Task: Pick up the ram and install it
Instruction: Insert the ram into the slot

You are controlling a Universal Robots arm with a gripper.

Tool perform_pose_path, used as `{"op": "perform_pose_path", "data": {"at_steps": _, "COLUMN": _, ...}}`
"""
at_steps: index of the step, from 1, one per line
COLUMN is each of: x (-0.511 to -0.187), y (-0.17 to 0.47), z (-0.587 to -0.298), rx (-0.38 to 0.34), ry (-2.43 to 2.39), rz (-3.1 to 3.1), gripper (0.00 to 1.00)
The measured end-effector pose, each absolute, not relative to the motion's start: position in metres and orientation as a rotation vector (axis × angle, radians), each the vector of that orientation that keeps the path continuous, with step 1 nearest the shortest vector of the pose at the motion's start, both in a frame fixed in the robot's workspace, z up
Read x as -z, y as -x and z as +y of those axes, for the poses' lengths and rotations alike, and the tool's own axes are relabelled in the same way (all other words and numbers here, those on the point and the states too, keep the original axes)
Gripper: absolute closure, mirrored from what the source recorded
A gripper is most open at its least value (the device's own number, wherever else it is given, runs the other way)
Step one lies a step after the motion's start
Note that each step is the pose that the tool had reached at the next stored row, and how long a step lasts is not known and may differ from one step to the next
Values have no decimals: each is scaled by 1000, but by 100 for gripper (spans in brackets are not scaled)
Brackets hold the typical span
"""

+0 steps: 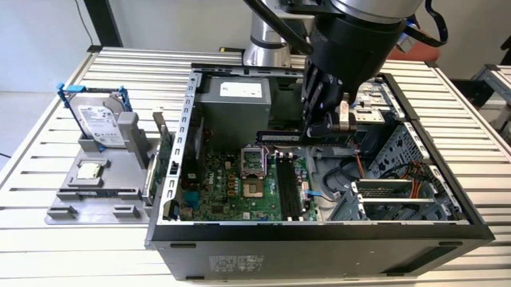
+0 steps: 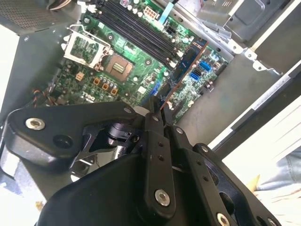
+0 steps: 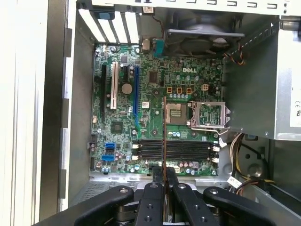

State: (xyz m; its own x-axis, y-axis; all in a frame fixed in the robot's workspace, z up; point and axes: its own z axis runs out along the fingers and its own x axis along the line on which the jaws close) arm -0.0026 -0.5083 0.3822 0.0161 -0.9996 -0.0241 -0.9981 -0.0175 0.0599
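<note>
The gripper (image 1: 319, 133) is clamped on the ram (image 1: 279, 136), which it holds above the open case (image 1: 319, 239). In the exterior view the slots (image 1: 289, 186) lie at 6 o'clock from the ram. The pickup looks done, but the ram is not yet seated.

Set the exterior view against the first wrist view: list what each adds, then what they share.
Exterior view: the hard drive in its grey stand beside the case. First wrist view: the white expansion slot and the rear fan. Both: the hand shut on the ram, over the motherboard and its memory slots.
</note>
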Motion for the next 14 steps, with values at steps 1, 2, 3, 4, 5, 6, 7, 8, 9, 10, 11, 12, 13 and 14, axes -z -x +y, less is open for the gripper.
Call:
{"op": "perform_pose_path", "data": {"at_steps": 1, "x": -382, "y": 3, "z": -506, "rx": 92, "ry": -2220, "rz": -2185, "gripper": 100}}
{"op": "perform_pose_path", "data": {"at_steps": 2, "x": -382, "y": 3, "z": -504, "rx": 92, "ry": -2218, "rz": -2186, "gripper": 100}}
{"op": "perform_pose_path", "data": {"at_steps": 3, "x": -382, "y": 3, "z": -503, "rx": 92, "ry": -2217, "rz": -2188, "gripper": 100}}
{"op": "perform_pose_path", "data": {"at_steps": 4, "x": -382, "y": 3, "z": -501, "rx": 92, "ry": -2215, "rz": -2190, "gripper": 100}}
{"op": "perform_pose_path", "data": {"at_steps": 5, "x": -382, "y": 3, "z": -499, "rx": 92, "ry": -2214, "rz": -2191, "gripper": 100}}
{"op": "perform_pose_path", "data": {"at_steps": 6, "x": -382, "y": 3, "z": -497, "rx": 93, "ry": -2212, "rz": -2193, "gripper": 100}}
{"op": "perform_pose_path", "data": {"at_steps": 7, "x": -382, "y": 3, "z": -495, "rx": 92, "ry": -2211, "rz": -2194, "gripper": 100}}
{"op": "perform_pose_path", "data": {"at_steps": 8, "x": -382, "y": 3, "z": -494, "rx": 92, "ry": -2209, "rz": -2195, "gripper": 100}}
{"op": "perform_pose_path", "data": {"at_steps": 9, "x": -382, "y": 3, "z": -491, "rx": 92, "ry": -2208, "rz": -2197, "gripper": 100}}
{"op": "perform_pose_path", "data": {"at_steps": 10, "x": -382, "y": 3, "z": -490, "rx": 92, "ry": -2207, "rz": -2198, "gripper": 100}}
{"op": "perform_pose_path", "data": {"at_steps": 11, "x": -382, "y": 3, "z": -488, "rx": 93, "ry": -2205, "rz": -2200, "gripper": 100}}
{"op": "perform_pose_path", "data": {"at_steps": 12, "x": -382, "y": 3, "z": -486, "rx": 93, "ry": -2205, "rz": -2201, "gripper": 100}}
{"op": "perform_pose_path", "data": {"at_steps": 13, "x": -382, "y": 3, "z": -483, "rx": 93, "ry": -2204, "rz": -2202, "gripper": 100}}
{"op": "perform_pose_path", "data": {"at_steps": 14, "x": -382, "y": 3, "z": -481, "rx": 93, "ry": -2203, "rz": -2202, "gripper": 100}}
